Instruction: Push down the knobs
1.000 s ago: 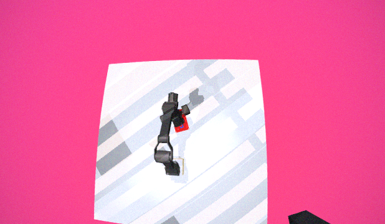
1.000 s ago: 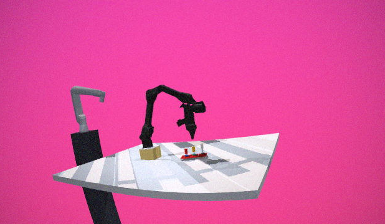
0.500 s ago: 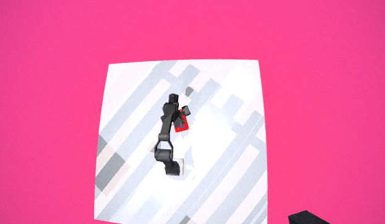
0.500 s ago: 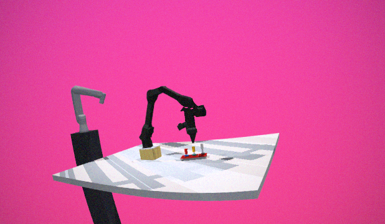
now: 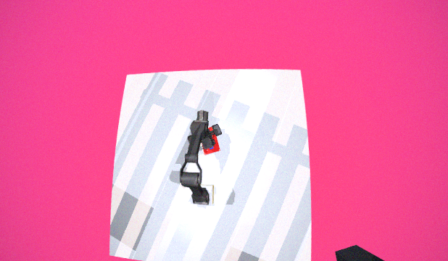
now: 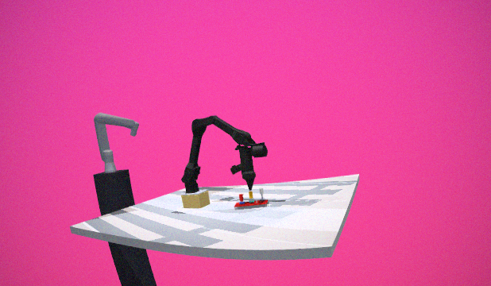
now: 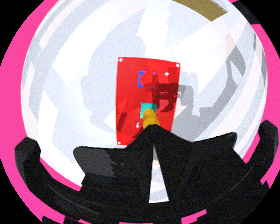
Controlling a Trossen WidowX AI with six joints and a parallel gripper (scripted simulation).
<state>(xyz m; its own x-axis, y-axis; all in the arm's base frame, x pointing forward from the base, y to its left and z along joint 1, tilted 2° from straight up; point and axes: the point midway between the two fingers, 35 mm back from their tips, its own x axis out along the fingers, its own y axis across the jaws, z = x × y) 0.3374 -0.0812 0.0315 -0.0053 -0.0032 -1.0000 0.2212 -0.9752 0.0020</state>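
Over the board's middle, out from the worktop edge nearest the arm's foot, the narrow, closed jaws hold nothing and seem ready for pressing. The push should go straight down the shaft, centred and gentle, easing off once the knob seats; sideways load could break the potentiometer loose. Nearer that edge, the red knob stands apart from the jaws, on the red circuit board. Farther out, the yellow knob is right under the tips; whether they touch, I cannot tell. Towards the opposite edge stands a pale post.
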